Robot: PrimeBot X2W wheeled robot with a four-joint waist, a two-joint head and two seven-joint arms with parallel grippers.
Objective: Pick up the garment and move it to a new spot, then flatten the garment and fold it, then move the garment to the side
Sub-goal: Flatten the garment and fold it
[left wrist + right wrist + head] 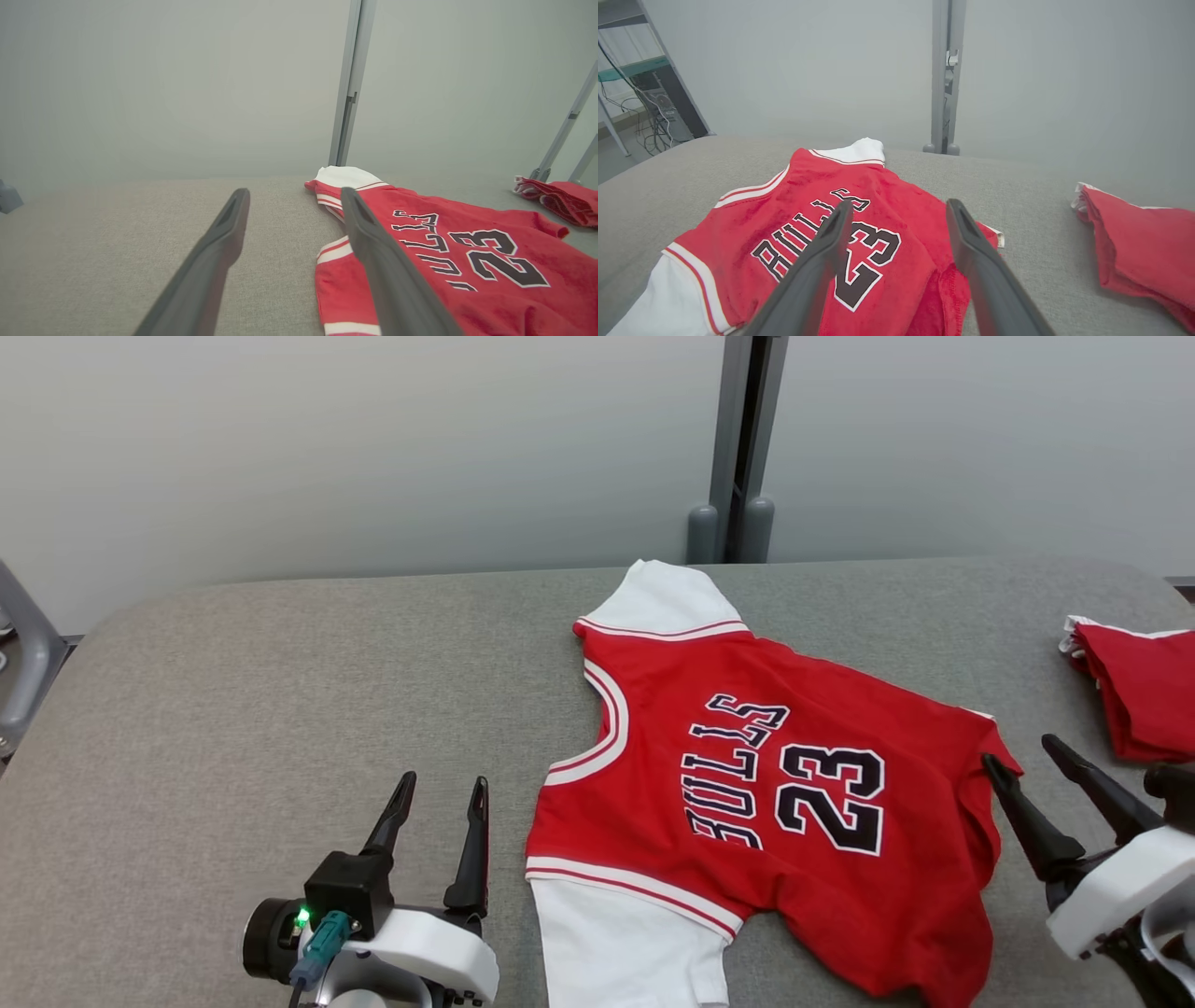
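A: Where is the jersey [775,775]?
B: I see it flat on the grey table [280,663], 23 facing up, hem rumpled.
A: Grippers?
B: My left gripper [444,779] is spread, empty, near the collar. My right gripper [1019,750] is spread, empty, at the hem.

Red jersey [794,709], white sleeves, black lettering.

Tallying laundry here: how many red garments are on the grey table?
2. The 23 jersey lies spread at the middle of the table; a second red garment sits folded at its right edge, cut off by the frame, so more may be hidden.
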